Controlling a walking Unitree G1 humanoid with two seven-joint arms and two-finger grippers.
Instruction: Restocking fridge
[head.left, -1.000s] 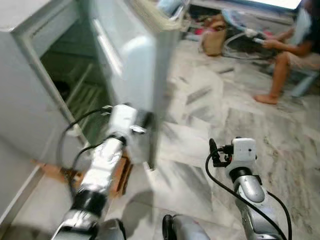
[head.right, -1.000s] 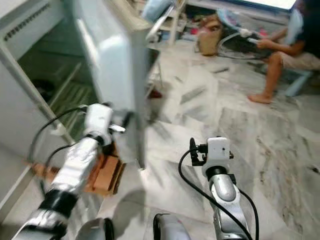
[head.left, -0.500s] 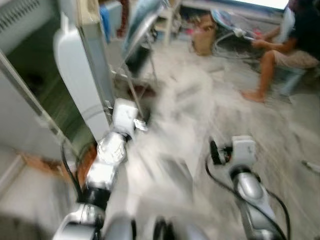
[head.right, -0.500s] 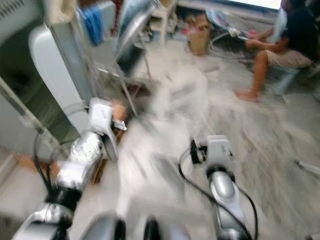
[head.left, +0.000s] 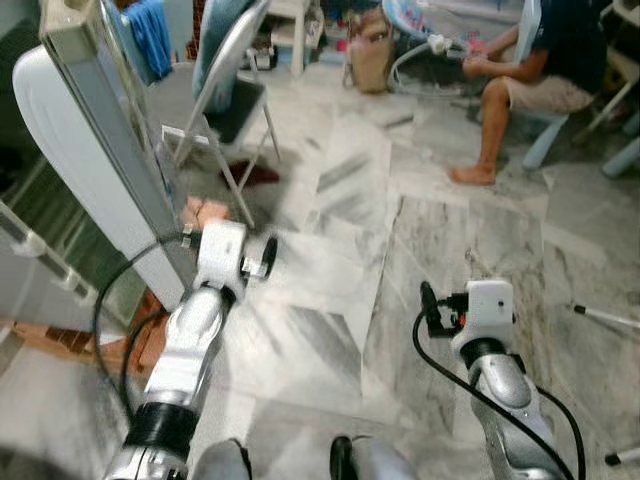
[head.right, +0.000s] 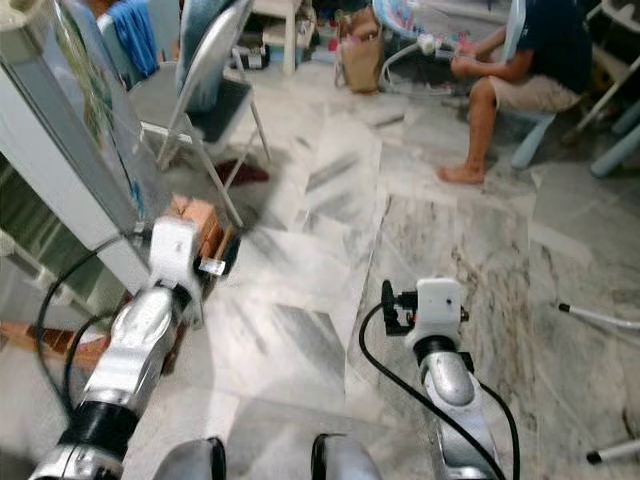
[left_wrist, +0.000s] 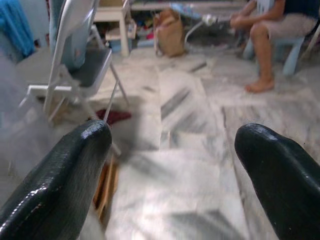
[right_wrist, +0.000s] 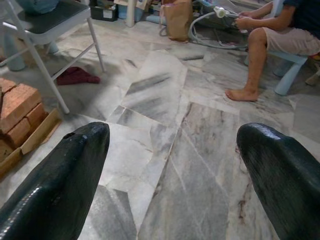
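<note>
So, fridge door (head.left: 95, 150) stands open at approx 10 o'clock in the head views, its edge toward the robot, w/ the shelves of the fridge interior (head.left: 40, 215) dim behind it. Left gripper (left_wrist: 170, 165) sits low at 9 o'clock just beside the door's lower edge; fingers wide apart, nothing btwn them, and I can't tell if it touches the door. Right gripper (right_wrist: 172, 175) hovers over the marble floor (head.left: 440, 250) at 5 o'clock, also spread wide & empty.

Progress, judged from this: door is open, being swung shut. No food or bottle is in either gripper, so the actual restocking looks done; only the door must be shut.

Surroundings: folding chair (head.left: 225, 90) at 11 o'clock, bricks (right_wrist: 20, 112) by the fridge base, a seated person (head.left: 540, 70) at 1 o'clock, well apart.
</note>
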